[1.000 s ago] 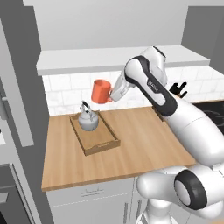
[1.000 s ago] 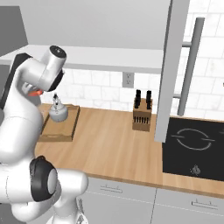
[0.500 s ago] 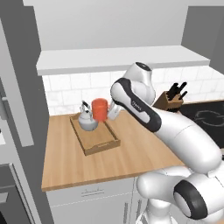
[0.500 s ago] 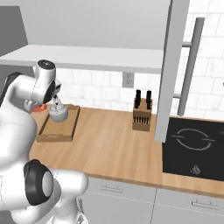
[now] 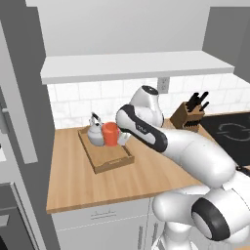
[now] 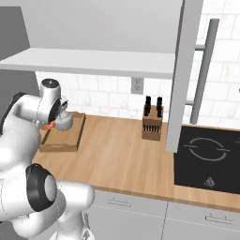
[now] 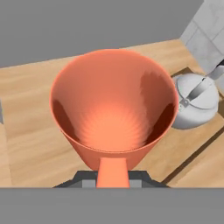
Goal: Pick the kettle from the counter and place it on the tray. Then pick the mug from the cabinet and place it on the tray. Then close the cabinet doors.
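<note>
Two task pieces sit together at the tray: the mug, clamped in the tool, and the kettle.

On the far left part of the wooden table [image 5: 97, 183], the brown tray [image 5: 112, 161] carries the silver kettle [image 5: 95, 134] at its far end. The orange-red mug [image 5: 111, 134] is upright just to the right of the kettle, over the tray; whether its base touches the tray floor I cannot tell. The tool [image 5: 120, 138] is closed on the mug's handle side, and in the hand view the mug's open mouth faces the camera with its handle between the finger tips. To the right on the table stands a knife block [image 5: 188, 117], with a black cooktop [image 6: 206, 157] beyond it. Two cabinet doors hang open above.
</note>
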You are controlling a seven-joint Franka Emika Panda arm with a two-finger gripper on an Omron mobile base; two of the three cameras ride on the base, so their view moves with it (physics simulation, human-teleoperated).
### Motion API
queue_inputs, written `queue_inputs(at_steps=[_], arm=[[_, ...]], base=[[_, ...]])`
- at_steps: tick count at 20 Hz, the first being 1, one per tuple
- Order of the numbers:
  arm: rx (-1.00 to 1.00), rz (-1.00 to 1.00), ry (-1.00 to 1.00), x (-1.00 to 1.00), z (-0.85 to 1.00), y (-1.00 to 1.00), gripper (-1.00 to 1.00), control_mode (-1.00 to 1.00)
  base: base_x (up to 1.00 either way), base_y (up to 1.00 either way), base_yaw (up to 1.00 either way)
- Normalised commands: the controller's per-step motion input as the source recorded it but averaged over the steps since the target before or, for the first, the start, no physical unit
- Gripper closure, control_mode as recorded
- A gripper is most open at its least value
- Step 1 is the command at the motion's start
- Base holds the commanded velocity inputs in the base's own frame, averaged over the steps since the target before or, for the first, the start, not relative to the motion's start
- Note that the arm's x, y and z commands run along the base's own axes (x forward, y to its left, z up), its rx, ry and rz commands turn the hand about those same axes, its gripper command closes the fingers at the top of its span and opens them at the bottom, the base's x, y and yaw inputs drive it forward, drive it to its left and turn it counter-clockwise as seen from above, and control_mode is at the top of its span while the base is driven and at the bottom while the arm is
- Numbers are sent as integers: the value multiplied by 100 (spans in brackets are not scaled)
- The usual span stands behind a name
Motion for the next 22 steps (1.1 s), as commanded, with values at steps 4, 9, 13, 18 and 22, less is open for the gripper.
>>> queue_inputs(at_steps=[4,9,13,18,22], arm=[[0,0,-1,29,-63,0,100,-100],[0,0,1,28,-31,0,100,-100],[0,0,0,37,-36,0,100,-100],[0,0,0,40,-42,0,100,-100],[0,0,0,39,-24,0,100,-100]], base=[[0,0,0],[0,0,0],[0,0,0],[0,0,0],[0,0,0]])
